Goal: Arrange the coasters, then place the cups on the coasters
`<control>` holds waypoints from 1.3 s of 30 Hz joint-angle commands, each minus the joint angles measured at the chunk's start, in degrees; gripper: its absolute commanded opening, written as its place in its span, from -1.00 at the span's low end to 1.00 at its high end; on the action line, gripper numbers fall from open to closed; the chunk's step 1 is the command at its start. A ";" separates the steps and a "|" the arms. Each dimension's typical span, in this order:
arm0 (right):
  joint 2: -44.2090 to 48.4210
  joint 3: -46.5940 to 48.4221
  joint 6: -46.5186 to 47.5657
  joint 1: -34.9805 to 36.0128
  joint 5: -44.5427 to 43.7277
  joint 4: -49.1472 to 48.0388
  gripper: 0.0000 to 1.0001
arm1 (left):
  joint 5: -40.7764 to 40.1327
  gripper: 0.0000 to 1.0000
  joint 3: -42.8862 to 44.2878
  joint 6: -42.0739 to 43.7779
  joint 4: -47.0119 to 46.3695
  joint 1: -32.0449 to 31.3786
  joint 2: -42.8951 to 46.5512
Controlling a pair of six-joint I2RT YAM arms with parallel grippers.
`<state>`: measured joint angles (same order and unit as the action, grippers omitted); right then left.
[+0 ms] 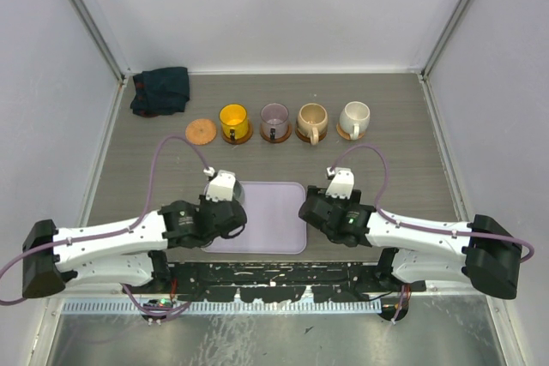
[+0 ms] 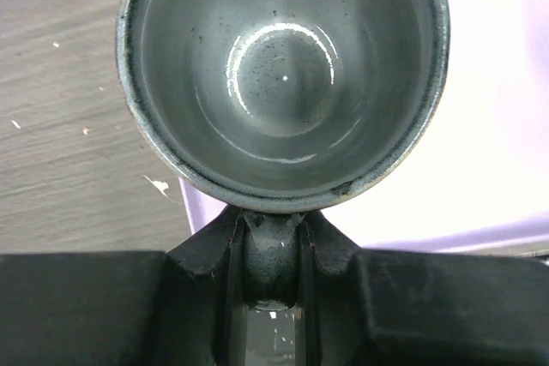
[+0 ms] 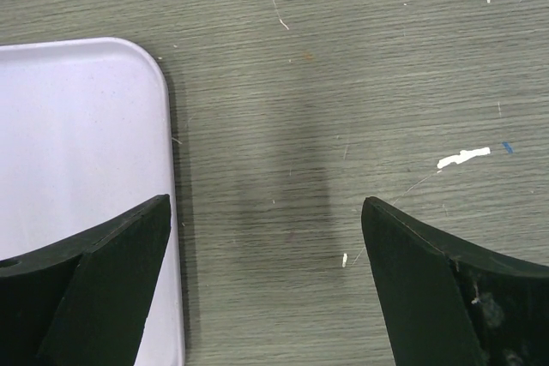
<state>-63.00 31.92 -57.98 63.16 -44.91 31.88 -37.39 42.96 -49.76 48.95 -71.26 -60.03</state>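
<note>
My left gripper [image 2: 273, 233] is shut on the handle of the grey-green cup [image 2: 283, 75], which hangs over the left edge of the lilac tray [image 2: 497, 126]; I cannot tell whether the cup is lifted. In the top view the left gripper [image 1: 228, 201] hides part of this cup. At the back stand the yellow cup [image 1: 233, 119], the purplish cup [image 1: 274, 117], the tan cup [image 1: 312, 119] and the cream cup [image 1: 354, 116], each on a coaster. An orange-tan coaster [image 1: 200, 131] lies bare left of them. My right gripper [image 3: 266, 212] stands open over bare table, just right of the tray [image 3: 77, 143].
A dark crumpled cloth [image 1: 160, 90] lies in the back left corner. The lilac tray [image 1: 274, 220] sits at the near middle between both arms. White walls close in the table on three sides.
</note>
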 commanded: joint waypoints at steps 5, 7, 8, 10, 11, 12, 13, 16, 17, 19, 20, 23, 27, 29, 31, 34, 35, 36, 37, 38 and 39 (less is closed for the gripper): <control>-1.49 -0.09 0.61 -0.05 -1.30 -3.15 0.92 | -2.68 -1.00 -1.29 13.39 -15.24 17.60 6.41; -1.68 -0.16 0.65 -0.05 -1.33 -3.38 0.92 | -1.75 -1.00 -1.51 16.49 -18.21 21.65 6.91; -1.62 -0.31 0.59 -0.05 -1.33 -3.41 0.92 | -1.53 -1.00 -1.41 18.03 -19.49 23.56 6.94; -1.51 -0.66 0.58 -0.01 -1.41 -3.73 0.92 | -0.95 -1.00 -0.86 21.59 -22.23 26.91 6.64; -1.39 -0.78 0.52 -0.04 -1.49 -3.87 0.92 | -0.28 -1.00 -0.60 22.91 -23.75 28.55 6.29; -1.38 -0.89 0.45 -0.05 -1.50 -3.97 0.92 | 0.83 -1.00 -0.34 24.28 -25.30 30.15 5.74; -1.34 -0.90 0.49 -0.08 -1.62 -4.00 0.92 | 1.78 -1.00 -0.26 25.64 -26.92 31.68 5.09; -1.43 -1.09 0.38 -0.05 -2.04 -4.31 0.92 | 4.66 -1.00 -0.05 27.75 -31.42 36.63 2.34; -1.47 -1.14 0.44 -0.06 -2.22 -4.35 0.91 | 6.41 -1.00 0.20 28.00 -32.68 38.49 1.16; -1.60 -1.02 0.75 -0.13 -2.80 -4.44 0.91 | 9.80 -1.00 0.78 28.13 -35.22 42.24 -1.28; -1.60 -0.91 0.93 -0.14 -3.15 -4.43 0.91 | 11.10 -1.00 1.17 28.18 -36.29 43.88 -2.64; -1.41 -0.81 1.29 -0.07 -4.13 -4.37 0.91 | 13.36 -1.00 3.72 29.61 -38.97 47.29 -8.11; -0.54 -0.65 1.63 -0.75 -5.44 -3.95 0.91 | 17.18 -1.00 9.50 30.74 -39.33 51.80 -16.54; 0.20 -0.34 2.55 -2.17 -5.99 -3.81 0.91 | 19.89 -1.00 12.20 30.94 -39.61 54.03 -20.17; 1.14 -0.14 4.02 -4.05 -6.38 -3.81 0.91 | 21.67 -1.00 14.51 30.86 -40.06 56.03 -23.37; 3.07 0.20 6.52 -7.22 -6.49 -3.90 0.91 | 23.04 -1.00 17.21 30.86 -41.22 58.28 -26.91; 3.71 0.24 7.36 -8.27 -6.57 -3.88 0.91 | 23.17 -1.00 18.20 30.90 -41.70 58.72 -27.90; 4.32 0.26 8.13 -9.16 -6.60 -4.04 0.91 | 23.48 -1.00 18.86 31.00 -42.12 59.14 -28.75; 4.98 0.26 8.93 -10.10 -6.60 -4.34 0.91 | 23.77 -1.00 19.66 31.03 -42.39 59.44 -29.61; 5.44 0.09 9.88 -11.01 -6.48 -4.73 0.91 | 24.03 -1.00 20.39 31.07 -42.56 59.67 -30.57; 5.89 -0.04 10.65 -11.90 -6.24 -5.14 0.92 | 24.15 -1.00 21.06 31.16 -42.68 59.91 -31.43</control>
<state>-59.75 30.83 -51.59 54.11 -48.69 28.69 -14.44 58.76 -19.79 15.14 -12.51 -90.61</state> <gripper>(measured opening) 0.958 0.205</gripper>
